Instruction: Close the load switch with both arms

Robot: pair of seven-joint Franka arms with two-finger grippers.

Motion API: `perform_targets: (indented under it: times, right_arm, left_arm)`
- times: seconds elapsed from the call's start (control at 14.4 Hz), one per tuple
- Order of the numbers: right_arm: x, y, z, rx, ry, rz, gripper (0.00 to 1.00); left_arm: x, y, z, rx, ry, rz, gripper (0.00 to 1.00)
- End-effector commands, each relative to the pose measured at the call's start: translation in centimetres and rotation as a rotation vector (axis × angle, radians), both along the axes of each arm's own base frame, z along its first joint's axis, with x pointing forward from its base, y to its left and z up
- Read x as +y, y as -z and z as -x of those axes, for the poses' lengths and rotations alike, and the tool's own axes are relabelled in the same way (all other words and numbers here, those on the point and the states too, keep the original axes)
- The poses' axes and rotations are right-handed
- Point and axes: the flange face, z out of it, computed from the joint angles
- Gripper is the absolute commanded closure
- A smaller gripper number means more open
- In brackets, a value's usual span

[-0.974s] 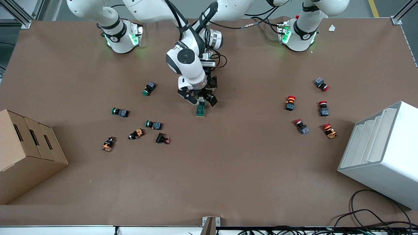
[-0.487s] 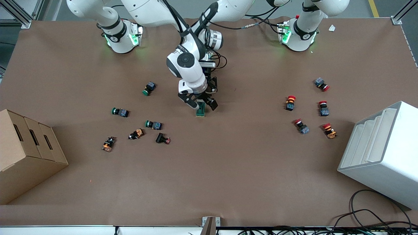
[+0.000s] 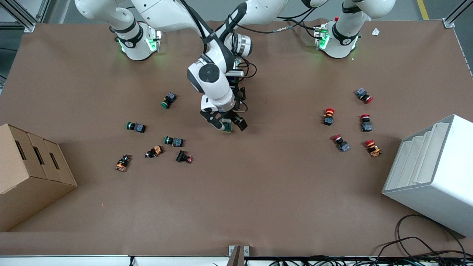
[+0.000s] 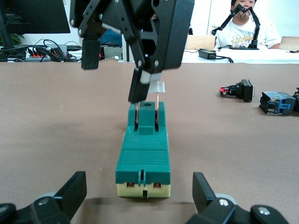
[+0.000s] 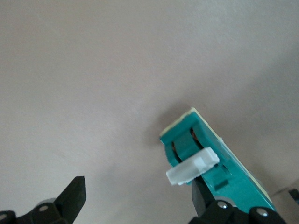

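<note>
My right gripper (image 3: 227, 125) hangs low over the load switch (image 3: 228, 128) at the middle of the worktop (image 3: 258, 184), fingers spread wide and holding nothing. In the left wrist view one of its black fingers (image 4: 140, 86) sits right against the raised white lever (image 4: 156, 87); I can't tell whether it actually presses on it. My left gripper (image 4: 140, 193) is down by the switch on the side toward the arm bases, also wide open and empty, its two fingers apart on either side of the switch's cream-based end.

In the front view the switch lies flat, nearly hidden under both wrists, with its long axis running roughly from the arm bases toward the front camera. It is a narrow rectangular block: a smooth teal-green plastic body with a finely ribbed top panel, on a thin cream base. The lever end points away from my left wrist camera. There a small green post stands up, flanked by two thin copper-coloured blades, and the lever is a flat white tab tilted up off the body, not pressed down.
</note>
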Motion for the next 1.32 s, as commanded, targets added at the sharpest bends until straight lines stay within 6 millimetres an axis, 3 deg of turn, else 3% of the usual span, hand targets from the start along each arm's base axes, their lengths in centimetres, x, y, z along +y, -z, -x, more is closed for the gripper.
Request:
perform_targets:
  times: [0.0,1.04,1.25]
  right_arm:
    - [-0.2,-0.3,-1.5,-0.008,0.010,-0.017,0.00]
    - [-0.9,1.9,-4.0,-0.014,-0.055,0.016,0.00]
    - [-1.2,1.4,-4.6,-0.017,-0.059,0.016,0.00]
  left_arm:
    - [-0.3,0.2,-0.5,0.001,0.010,0.028,0.00]
    - [-0.7,-0.2,-1.5,-0.003,0.002,0.048,0.00]
    - [-0.7,-0.3,-2.0,-0.006,-0.003,0.051,0.00]
